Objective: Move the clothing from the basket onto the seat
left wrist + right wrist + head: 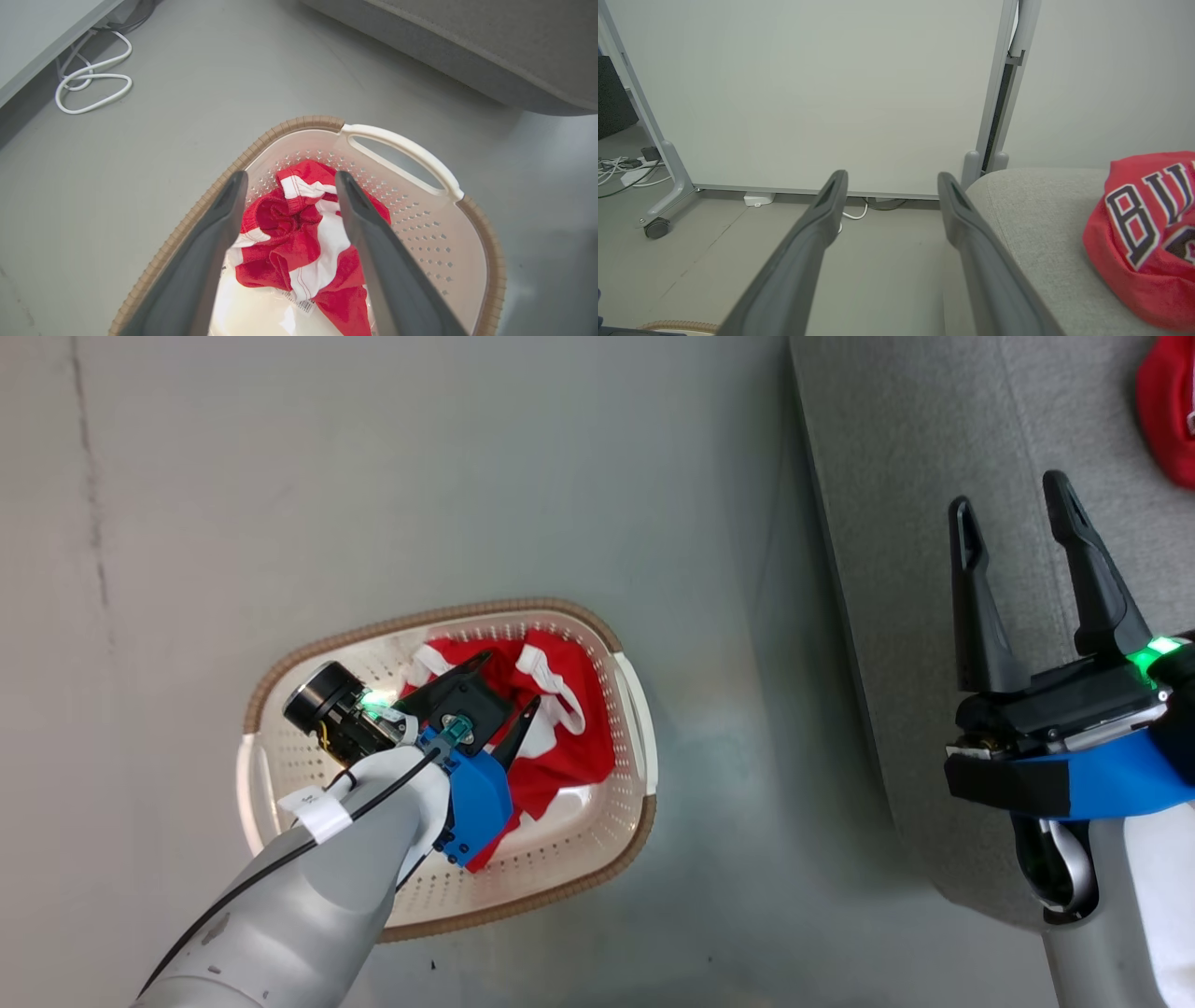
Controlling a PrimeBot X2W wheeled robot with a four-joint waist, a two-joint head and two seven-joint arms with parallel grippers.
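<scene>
Garment (pixel 299 233) lies under the left gripper (pixel 512 683)

The left gripper hangs over the basket (pixel 560 607), fingers apart and empty. The red, white-striped garment lies crumpled on the basket floor, just below and between the fingertips; I cannot tell whether they touch it. The right gripper (pixel 1008 495), also spread and empty, hovers over the grey seat (pixel 896 476), where a red lettered garment (pixel 1143 224) lies off to its right.

Smooth grey floor (pixel 467 476) with a faint crack line (pixel 93 523), white partition panel (pixel 808 93) on castors, pale wall (pixel 1101 79), looped white cable (pixel 91 88)
</scene>
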